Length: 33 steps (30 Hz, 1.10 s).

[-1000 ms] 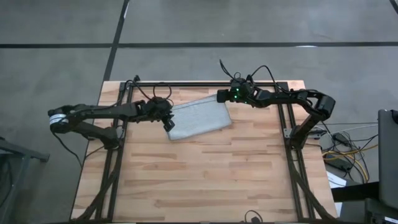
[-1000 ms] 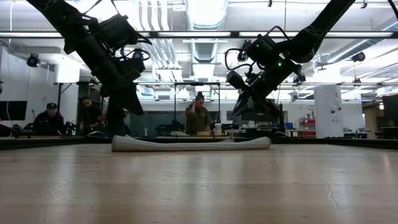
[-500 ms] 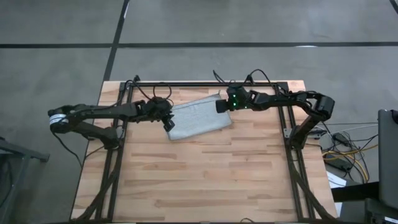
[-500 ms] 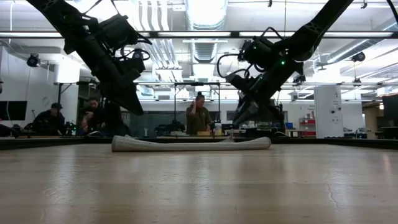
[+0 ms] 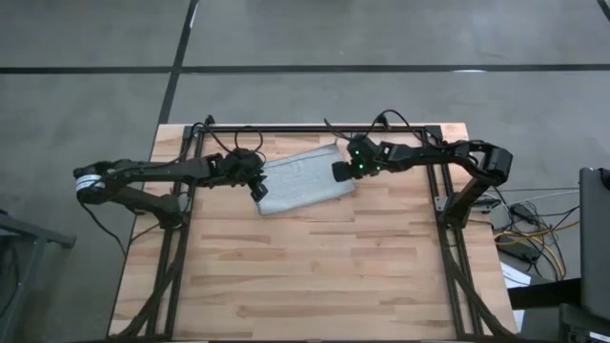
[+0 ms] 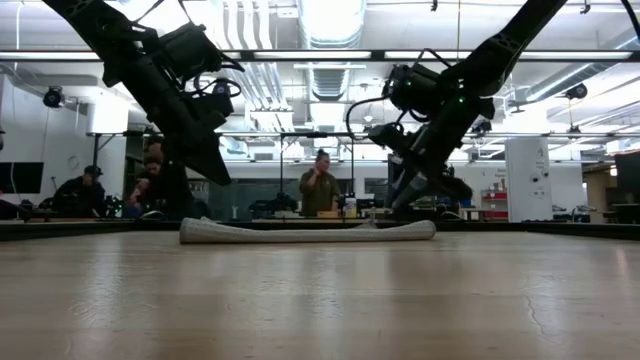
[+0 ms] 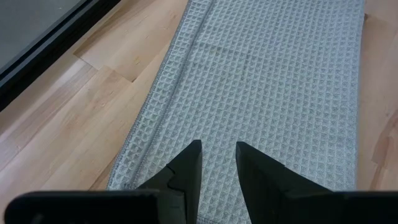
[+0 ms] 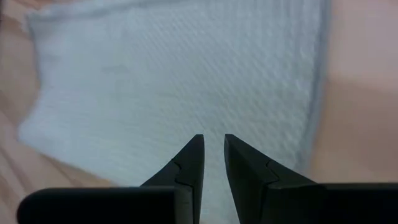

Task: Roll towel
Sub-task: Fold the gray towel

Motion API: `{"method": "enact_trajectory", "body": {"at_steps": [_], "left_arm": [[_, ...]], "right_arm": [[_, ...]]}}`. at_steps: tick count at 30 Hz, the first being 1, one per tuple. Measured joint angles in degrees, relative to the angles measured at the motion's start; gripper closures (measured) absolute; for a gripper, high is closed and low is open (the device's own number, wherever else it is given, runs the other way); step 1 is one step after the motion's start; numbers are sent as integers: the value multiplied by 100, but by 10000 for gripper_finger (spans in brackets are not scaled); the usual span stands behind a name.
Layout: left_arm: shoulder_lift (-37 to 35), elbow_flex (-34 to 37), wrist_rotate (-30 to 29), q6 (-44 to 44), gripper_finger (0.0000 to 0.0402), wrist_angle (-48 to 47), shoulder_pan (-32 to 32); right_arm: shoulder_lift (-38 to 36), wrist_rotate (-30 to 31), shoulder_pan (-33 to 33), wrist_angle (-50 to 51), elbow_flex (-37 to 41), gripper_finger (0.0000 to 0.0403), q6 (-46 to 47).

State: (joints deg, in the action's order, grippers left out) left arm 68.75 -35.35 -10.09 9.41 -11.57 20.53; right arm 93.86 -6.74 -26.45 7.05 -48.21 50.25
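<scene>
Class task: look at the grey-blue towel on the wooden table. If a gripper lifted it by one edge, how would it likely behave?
The towel would probably droop, not hold its shape: it lies flat and thin on the table. Its waffle weave suggests fingers would grip it without much slipping. It looks light, so a push may bunch it up.

Pale wooden table (image 5: pixel 315 276), grey floor (image 5: pixel 305 38), people (image 6: pixel 318 190) in the workshop behind

Towel (image 5: pixel 303 181) flat — tools (image 5: pixel 257 188) flanking.

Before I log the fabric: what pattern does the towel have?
The towel is light grey-blue with a fine waffle grid; the left wrist view shows it best.
</scene>
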Motion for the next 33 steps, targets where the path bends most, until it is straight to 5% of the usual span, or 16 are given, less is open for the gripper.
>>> {"method": "enact_trajectory", "body": {"at_steps": [33], "left_arm": [[0, 0, -1, -1, 298, 0, 0]], "right_arm": [[0, -132, 838, 870, 345, 342, 474]]}}
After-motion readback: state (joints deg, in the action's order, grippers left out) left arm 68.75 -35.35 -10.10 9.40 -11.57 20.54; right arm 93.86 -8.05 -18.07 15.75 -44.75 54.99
